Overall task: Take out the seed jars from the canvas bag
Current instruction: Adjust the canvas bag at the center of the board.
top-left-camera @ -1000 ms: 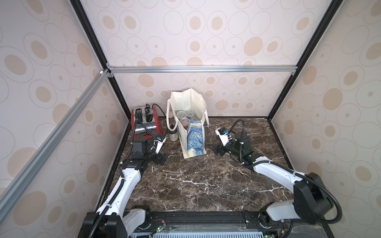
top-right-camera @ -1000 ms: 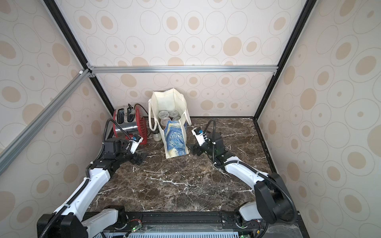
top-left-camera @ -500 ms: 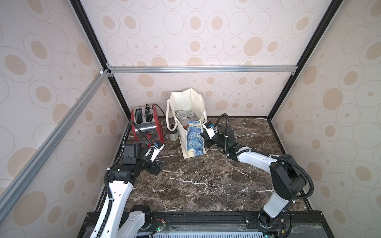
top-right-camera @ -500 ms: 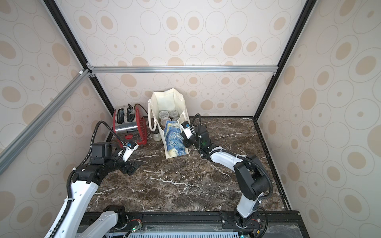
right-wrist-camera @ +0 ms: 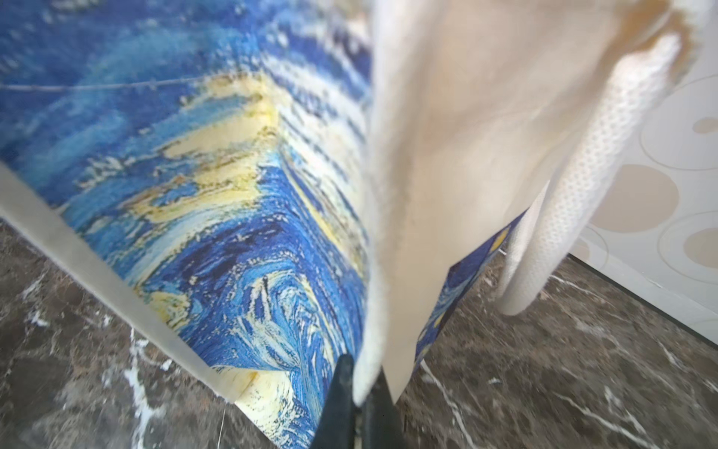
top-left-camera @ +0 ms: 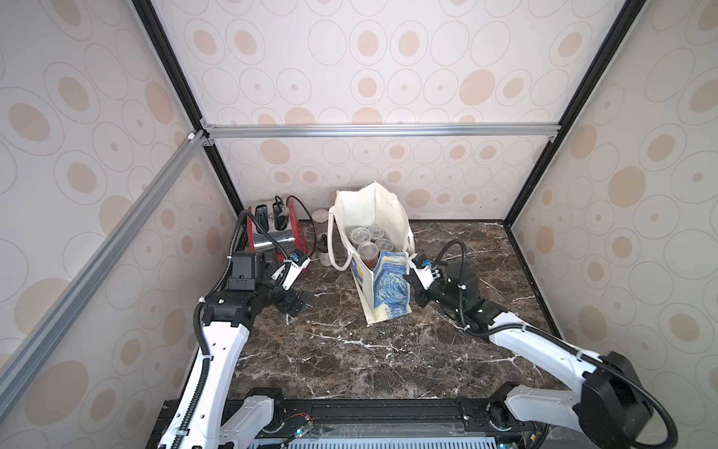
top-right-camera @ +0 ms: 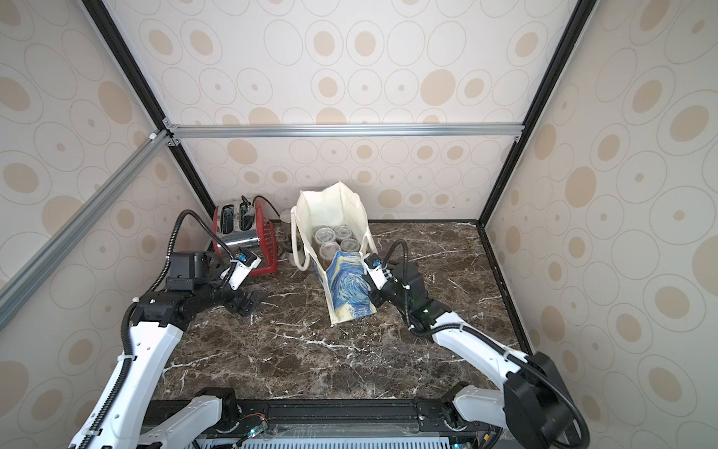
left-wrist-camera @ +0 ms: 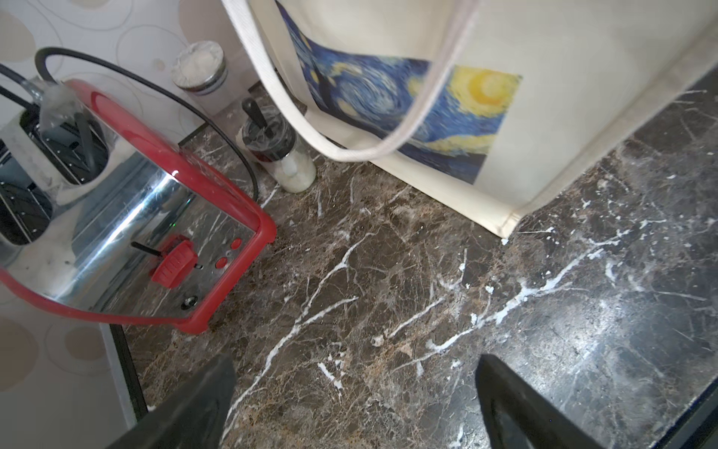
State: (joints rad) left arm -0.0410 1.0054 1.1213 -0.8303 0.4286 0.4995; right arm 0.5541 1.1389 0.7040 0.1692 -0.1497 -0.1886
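While your right gripper (right-wrist-camera: 363, 392) is clamped tight on a fold of cloth at the bag's front right corner, the large cream-white canvas bag (top-left-camera: 389, 285) with its blue-and-yellow swirl print stands upright and open toward the back of the dark brown marble table (top-left-camera: 349, 350). Small clear plastic seed jars (top-left-camera: 368, 238) with clear round lids sit inside it, lids up. Your left gripper (top-left-camera: 297, 305) hangs high over the table with its jaws spread wide, holding nothing, near the red and chrome toaster (top-left-camera: 272, 233).
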